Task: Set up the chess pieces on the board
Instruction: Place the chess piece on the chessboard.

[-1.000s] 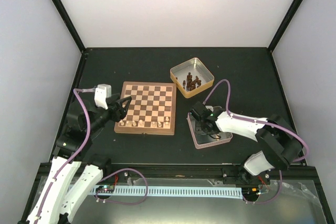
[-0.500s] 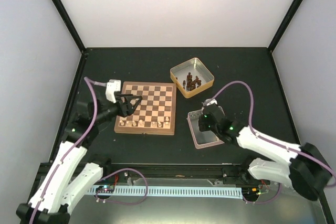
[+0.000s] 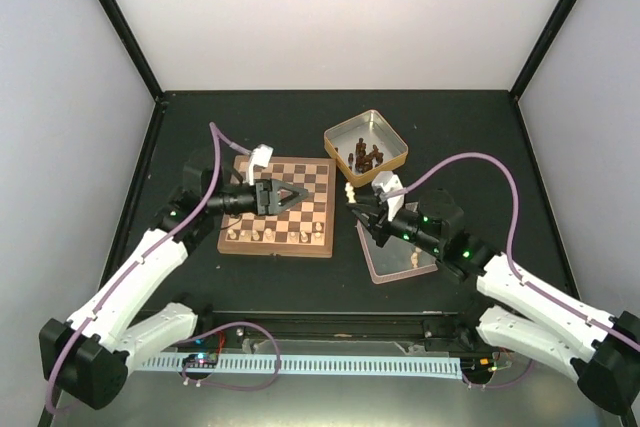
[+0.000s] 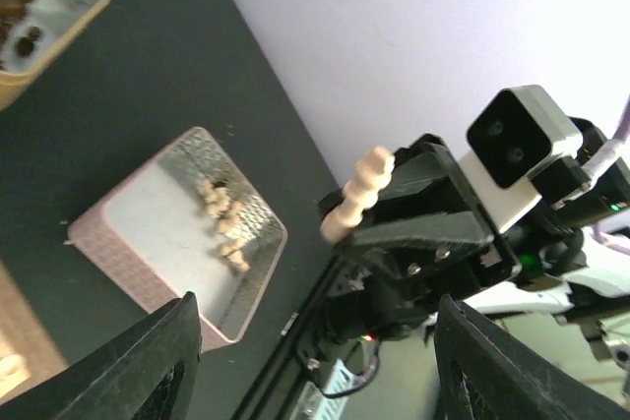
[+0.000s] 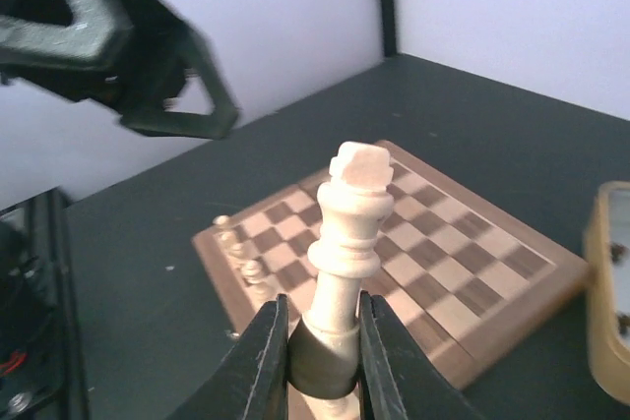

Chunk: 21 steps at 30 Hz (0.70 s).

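**A:** What is hard to make out on the held cream piece (image 5: pixel 350 228)?

**B:** Its foot. In the right wrist view it is buried between the 2 fingers (image 5: pixel 267 351) of the right gripper (image 5: pixel 322 346). The crown is clear, with the blocky top of a king.

**A:** And where is it?

**B:** In the top view it sits just off the right edge of the board (image 3: pixel 277 212), between the board and the pink tin (image 3: pixel 385 265).

**A:** Is the board fully in sight?

**B:** No. It lies left of centre in the top view, and the left gripper (image 3: pixel 290 194) hangs over its upper middle squares and hides them. The left wrist view catches only a tan sliver at the lower left edge. A few small cream pieces (image 3: pixel 250 235) stand along the bottom row, too small to tell their kinds.

**A:** The grippers?

**B:** The right one is clamped on the piece's lower stem, with the top end free. The left one has its jaws spread wide with nothing between them.

**A:** Anything else?

**B:** Loose cream pieces (image 4: pixel 221 223) lie in the pink tin. A gold tin (image 3: pixel 370 129) at upper right of the board holds dark pieces (image 3: pixel 366 156), too bunched to count.
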Each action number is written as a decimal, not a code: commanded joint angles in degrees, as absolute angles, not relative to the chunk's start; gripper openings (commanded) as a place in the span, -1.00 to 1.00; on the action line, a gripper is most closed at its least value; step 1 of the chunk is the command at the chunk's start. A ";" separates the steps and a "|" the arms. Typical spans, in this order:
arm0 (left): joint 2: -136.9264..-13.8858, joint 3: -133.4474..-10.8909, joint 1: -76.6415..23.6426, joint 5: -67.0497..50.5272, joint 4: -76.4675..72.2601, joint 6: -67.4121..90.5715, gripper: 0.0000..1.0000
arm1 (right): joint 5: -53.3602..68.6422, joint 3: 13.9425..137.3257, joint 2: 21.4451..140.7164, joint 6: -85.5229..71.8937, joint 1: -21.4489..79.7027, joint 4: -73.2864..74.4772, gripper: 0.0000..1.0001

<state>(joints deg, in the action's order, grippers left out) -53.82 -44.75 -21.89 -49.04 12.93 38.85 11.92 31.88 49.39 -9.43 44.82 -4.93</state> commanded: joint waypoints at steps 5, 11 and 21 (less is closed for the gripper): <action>-59.76 -51.52 -26.99 -56.26 6.66 42.62 0.31 | 29.36 38.05 53.40 -1.82 44.91 -6.13 -0.74; -63.25 -54.70 -29.66 -55.09 11.67 40.75 0.16 | 29.35 39.19 55.49 -1.00 44.98 -4.13 -0.72; -68.32 -59.30 -32.50 -53.98 18.31 36.29 -0.23 | 27.26 40.60 57.55 -0.49 45.35 -1.85 -0.71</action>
